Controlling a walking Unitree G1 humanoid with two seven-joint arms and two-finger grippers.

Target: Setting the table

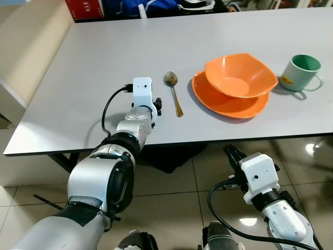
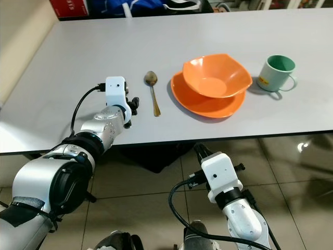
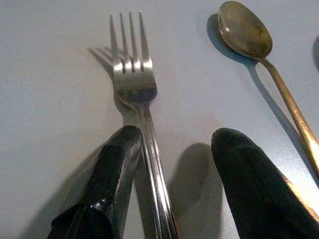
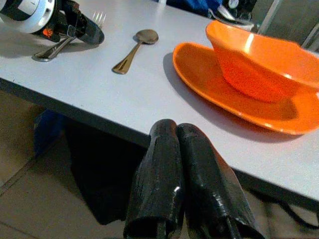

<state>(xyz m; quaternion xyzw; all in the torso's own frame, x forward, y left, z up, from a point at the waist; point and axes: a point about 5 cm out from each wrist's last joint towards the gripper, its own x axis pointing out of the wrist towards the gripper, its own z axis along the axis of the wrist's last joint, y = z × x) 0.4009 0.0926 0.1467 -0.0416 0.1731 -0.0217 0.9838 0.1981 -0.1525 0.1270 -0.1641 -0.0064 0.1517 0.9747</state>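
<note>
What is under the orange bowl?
The bowl sits on an orange plate, whose rim shows around the near and left sides. The plate's middle is covered by the bowl, so anything lying there cannot be seen.

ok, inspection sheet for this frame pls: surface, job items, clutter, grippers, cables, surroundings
Surface: grey table, bare apart from the setting.
Job's things: fork flat on the table; spoon beside it; orange bowl sitting in the orange plate; green mug on the plate's far side from the spoon.
Clutter: nothing seen.
Grippers: left gripper open over the fork's handle, one finger touching it; right gripper shut, empty, below the table edge.
Cables: black cable looping on the left wrist, another on the right arm.
Surroundings: tiled floor; red box beyond the far edge.
</note>
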